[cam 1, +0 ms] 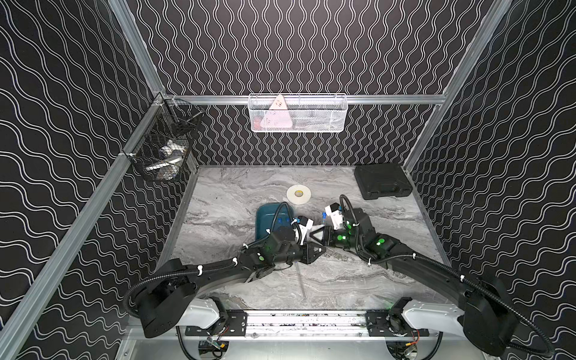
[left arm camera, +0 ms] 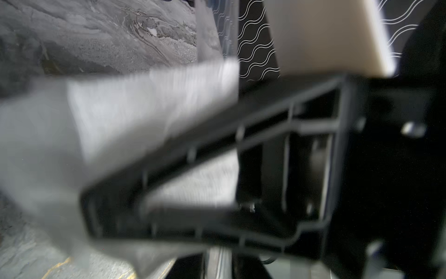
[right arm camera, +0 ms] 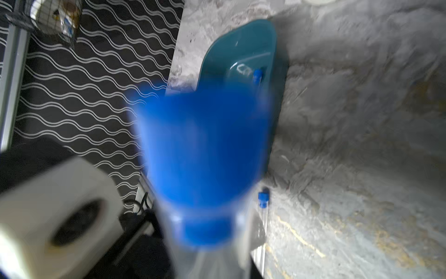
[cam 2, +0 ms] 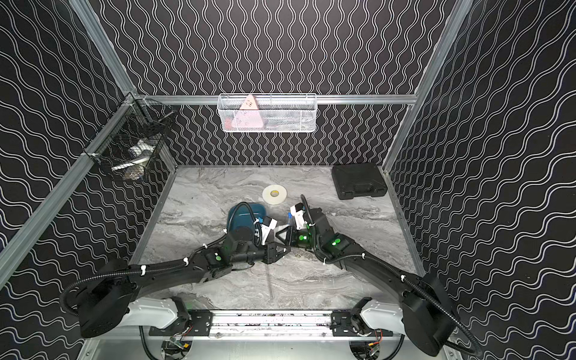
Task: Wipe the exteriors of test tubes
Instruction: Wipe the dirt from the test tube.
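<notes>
Ideally, with the left gripper clamped on the tube [right arm camera: 205,157], the right gripper, pinching the tissue [left arm camera: 144,108], should stroke its whole length.

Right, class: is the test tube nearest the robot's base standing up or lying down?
Lying down: the test tube rests flat along the marble table, seen in both top views.

Top views sharp; wrist views blurred, test tube [right arm camera: 205,174] unfocused.
</notes>
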`<state>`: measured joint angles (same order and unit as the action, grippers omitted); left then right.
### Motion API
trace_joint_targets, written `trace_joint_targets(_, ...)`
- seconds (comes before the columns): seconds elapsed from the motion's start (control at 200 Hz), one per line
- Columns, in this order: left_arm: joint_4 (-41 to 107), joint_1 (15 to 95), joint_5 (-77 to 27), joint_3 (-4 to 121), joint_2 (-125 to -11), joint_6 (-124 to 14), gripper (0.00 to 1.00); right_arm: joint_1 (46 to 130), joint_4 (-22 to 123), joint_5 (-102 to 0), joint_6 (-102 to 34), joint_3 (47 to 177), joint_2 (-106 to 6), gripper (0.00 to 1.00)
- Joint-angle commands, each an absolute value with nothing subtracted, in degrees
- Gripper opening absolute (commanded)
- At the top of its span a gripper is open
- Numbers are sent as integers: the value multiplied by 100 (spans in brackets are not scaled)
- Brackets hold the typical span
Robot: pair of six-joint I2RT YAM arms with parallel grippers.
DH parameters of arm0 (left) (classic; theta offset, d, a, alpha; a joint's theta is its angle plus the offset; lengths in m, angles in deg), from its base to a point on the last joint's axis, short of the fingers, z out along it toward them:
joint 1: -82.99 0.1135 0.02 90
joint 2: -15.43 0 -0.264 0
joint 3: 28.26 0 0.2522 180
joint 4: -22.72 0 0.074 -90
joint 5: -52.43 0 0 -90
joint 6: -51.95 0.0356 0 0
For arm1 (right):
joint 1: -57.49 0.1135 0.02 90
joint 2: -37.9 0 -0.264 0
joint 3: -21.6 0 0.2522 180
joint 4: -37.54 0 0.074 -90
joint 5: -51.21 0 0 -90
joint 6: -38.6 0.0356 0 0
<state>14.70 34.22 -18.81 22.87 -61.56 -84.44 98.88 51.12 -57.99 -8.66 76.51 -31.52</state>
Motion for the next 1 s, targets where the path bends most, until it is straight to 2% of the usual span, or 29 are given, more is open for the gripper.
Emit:
trace_joint_targets(0.0,1368,3456,-2026,2353,-6138,-8369,20,10038,4883,-5898,-613,7560,-3112,19)
trace_joint_targets(0.13,1339,3458,-1969,2350,-6148,-8423,20,9857,5030,-5662,-907,7830,-3150,19)
trace_joint_targets(0.335,1311,3457,-2025,2251,-6078,-8452,20,9083,5302,-6395,-1368,8630,-3641,19)
trace_joint_targets(0.54,1220,3465,-2078,2243,-6096,-8464,20,9159,5280,-6733,-1226,8492,-3647,19)
trace_joint_targets(0.796,1345,3465,-2184,2287,-6036,-8372,20,9968,5129,-6331,-772,7731,-3249,19)
trace_joint_targets(0.996,1319,3463,-2213,2286,-6018,-8428,20,9679,5338,-6237,-1175,8298,-3517,20)
